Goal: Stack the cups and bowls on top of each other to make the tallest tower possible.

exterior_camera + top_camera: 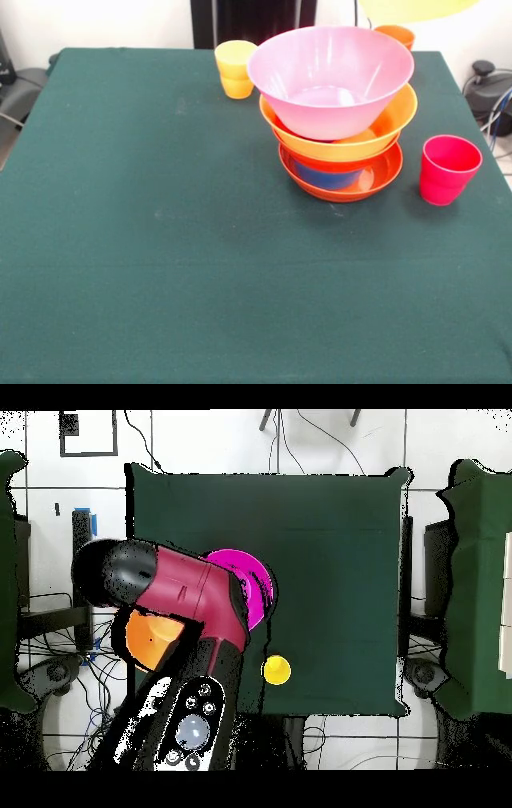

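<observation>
While the tower [340,120] stands on the table [160,240], the tool is closed and raised.

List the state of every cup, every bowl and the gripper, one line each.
pink bowl: upright, empty, top of the tower.
large orange bowl: upright, nested under the pink one.
blue bowl: inside the red-orange bowl.
red-orange bowl: upright, lowest, on the table.
yellow cup: upright, apart.
red-pink cup: upright, apart.
orange cup: mostly hidden.
gripper: closed, raised above the table.
</observation>
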